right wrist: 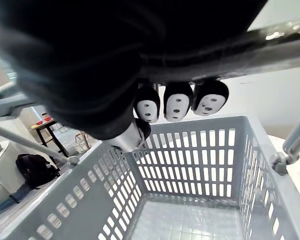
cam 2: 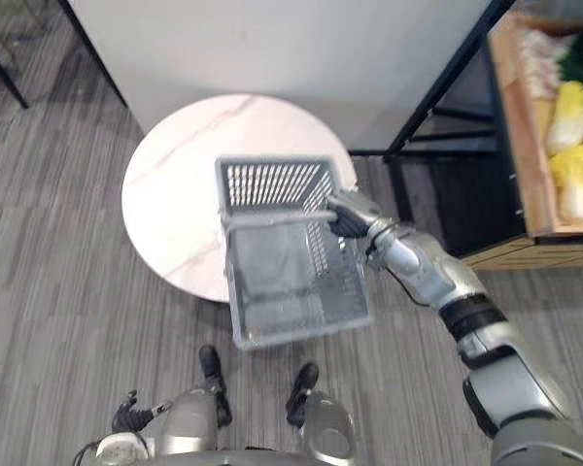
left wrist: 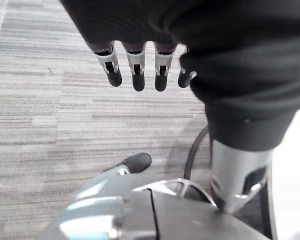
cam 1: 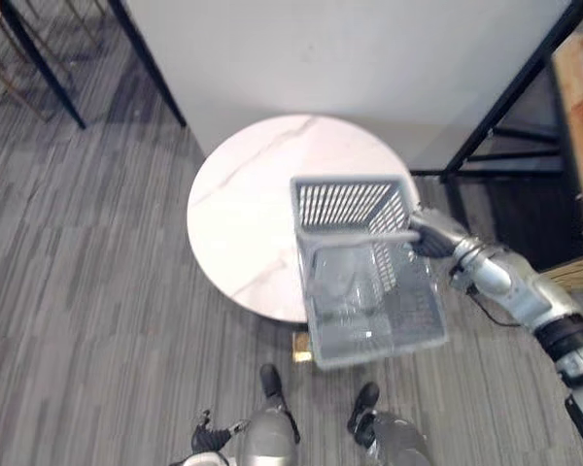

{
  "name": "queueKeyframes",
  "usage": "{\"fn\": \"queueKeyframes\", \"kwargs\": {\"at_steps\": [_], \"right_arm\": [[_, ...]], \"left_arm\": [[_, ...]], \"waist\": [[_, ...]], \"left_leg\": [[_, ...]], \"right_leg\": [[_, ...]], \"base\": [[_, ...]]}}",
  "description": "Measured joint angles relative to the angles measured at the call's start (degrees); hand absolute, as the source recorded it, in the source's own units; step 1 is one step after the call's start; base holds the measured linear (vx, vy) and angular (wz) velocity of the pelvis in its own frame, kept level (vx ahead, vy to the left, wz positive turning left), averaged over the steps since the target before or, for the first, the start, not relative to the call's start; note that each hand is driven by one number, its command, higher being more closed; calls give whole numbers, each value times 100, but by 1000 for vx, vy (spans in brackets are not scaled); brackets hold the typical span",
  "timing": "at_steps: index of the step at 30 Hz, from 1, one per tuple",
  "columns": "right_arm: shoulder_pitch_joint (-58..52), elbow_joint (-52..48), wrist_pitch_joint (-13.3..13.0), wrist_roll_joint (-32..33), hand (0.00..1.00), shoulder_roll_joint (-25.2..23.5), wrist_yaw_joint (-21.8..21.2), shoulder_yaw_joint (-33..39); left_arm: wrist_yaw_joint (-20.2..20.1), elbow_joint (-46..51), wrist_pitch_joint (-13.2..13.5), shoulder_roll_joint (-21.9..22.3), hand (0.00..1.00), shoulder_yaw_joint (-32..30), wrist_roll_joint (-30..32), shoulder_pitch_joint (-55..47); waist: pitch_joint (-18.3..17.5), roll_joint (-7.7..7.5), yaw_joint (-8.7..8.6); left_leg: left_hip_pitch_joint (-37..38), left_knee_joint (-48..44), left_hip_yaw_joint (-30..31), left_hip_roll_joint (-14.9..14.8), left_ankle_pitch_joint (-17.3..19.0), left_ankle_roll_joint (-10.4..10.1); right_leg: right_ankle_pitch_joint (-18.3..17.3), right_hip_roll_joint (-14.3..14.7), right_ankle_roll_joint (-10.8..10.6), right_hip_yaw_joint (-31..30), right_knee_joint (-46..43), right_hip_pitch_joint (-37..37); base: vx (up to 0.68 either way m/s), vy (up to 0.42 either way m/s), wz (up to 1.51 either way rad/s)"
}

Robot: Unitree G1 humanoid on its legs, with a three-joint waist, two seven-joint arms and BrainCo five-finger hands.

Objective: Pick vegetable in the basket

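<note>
My right hand is shut on the metal handle of a grey slotted plastic basket. The basket hangs tilted over the near right edge of a round white marble table, and nothing lies inside it. In the right wrist view my dark fingertips curl round the handle above the basket's back wall. Pale yellow-green leafy vegetables lie in a wooden crate at the far right. My left hand hangs low at my side above the carpet, fingers straight and holding nothing.
A white panel stands behind the table. Black metal frame legs rise between the table and the crate. Thin chair legs stand at the far left. Grey striped carpet covers the floor.
</note>
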State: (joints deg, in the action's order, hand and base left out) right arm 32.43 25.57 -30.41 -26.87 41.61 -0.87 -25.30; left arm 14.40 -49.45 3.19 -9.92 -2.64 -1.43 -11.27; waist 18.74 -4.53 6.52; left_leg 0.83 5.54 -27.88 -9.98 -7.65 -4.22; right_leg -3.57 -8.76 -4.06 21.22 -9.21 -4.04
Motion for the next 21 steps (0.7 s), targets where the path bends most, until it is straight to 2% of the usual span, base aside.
{"fn": "queueKeyframes", "kwargs": {"at_steps": [3,6,9,16,18,21], "right_arm": [[-456,-266,-114,-2,100,156,-210,1],[-767,-390,-160,4,100,180,-390,9],[-1073,-547,-200,4,100,236,-599,15],[-1827,-767,-208,68,100,229,-976,258],[-1954,-792,-200,72,100,206,-978,285],[-2248,-797,-177,69,100,85,-984,644]], "left_arm": [[-170,-96,15,-5,0,-37,54,-116],[-177,-109,131,-5,0,-108,312,-301],[-142,-273,158,-1,0,-124,511,-309],[-238,-540,-58,75,0,-235,490,-402],[-235,-548,-105,107,0,-273,471,-595],[-235,-577,-120,120,0,-295,434,-696]], "waist": [[-274,-21,-52],[-474,-10,-147],[-596,22,-165],[-948,191,-233],[-1025,242,-324],[-1130,267,-356]], "left_leg": [[127,1,-18,31,4,-6],[178,2,-35,30,49,-69],[235,27,-118,13,77,-104],[280,37,-126,16,211,-130],[343,37,-156,45,253,-130],[366,27,-268,82,349,-84]], "right_leg": [[34,0,-48,-62,145,147],[84,18,-57,-123,223,188],[183,73,-55,-218,411,251],[277,108,-121,-260,675,342],[283,91,-132,-293,733,417],[278,53,-137,-341,714,396]], "base": [[85,2,-11],[23,23,-11],[-31,18,-19],[-18,5,-3],[22,33,-4],[56,32,-8]]}}
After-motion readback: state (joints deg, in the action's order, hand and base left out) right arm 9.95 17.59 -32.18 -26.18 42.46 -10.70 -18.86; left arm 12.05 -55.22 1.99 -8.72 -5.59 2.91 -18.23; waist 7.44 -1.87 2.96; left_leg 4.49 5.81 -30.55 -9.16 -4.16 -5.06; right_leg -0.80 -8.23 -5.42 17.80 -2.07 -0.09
